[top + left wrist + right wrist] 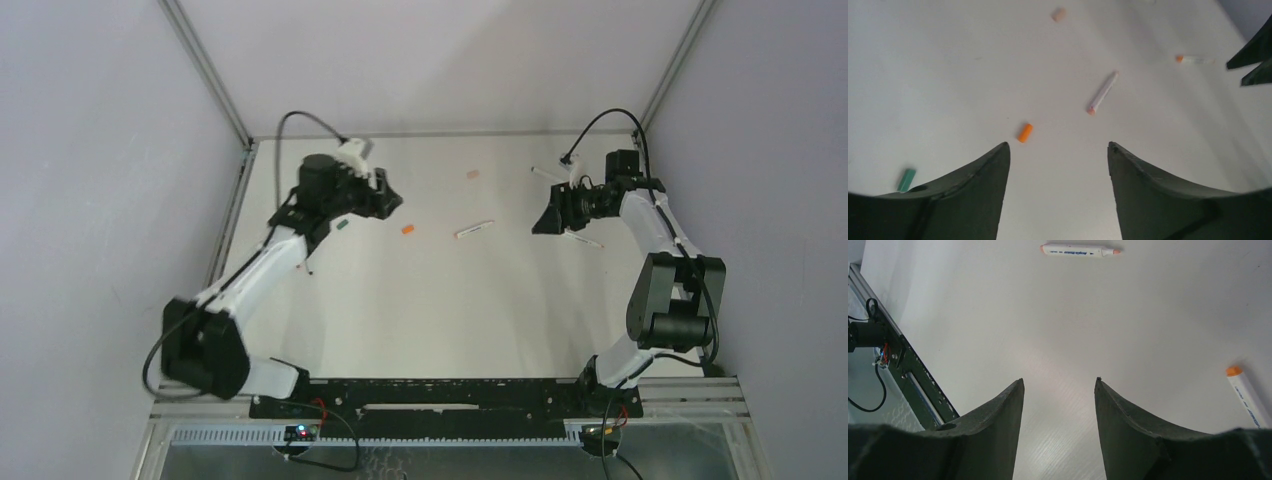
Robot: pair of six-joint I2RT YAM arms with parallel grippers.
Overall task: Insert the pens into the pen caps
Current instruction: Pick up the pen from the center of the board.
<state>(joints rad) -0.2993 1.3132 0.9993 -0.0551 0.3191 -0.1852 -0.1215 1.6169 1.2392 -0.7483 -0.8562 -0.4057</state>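
Both claws hang released and empty over the bench (420,310). The left claw (1058,145) is near an orange cap (1025,132) and a green cap (906,179). The right claw (1059,381) is beside an orange-tipped pen (1248,397). A second pen (474,229) lies between the claws.

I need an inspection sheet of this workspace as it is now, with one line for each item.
Surface: white table, flat.
Job's things: middle pen, far pen and near pen lie uncapped; orange cap, green cap and pinkish cap lie loose.
Clutter: nothing seen.
Grippers: left gripper open, empty; right gripper open, empty.
Cables: a black cable loops over each wrist.
Surroundings: grey walls, metal frame posts.
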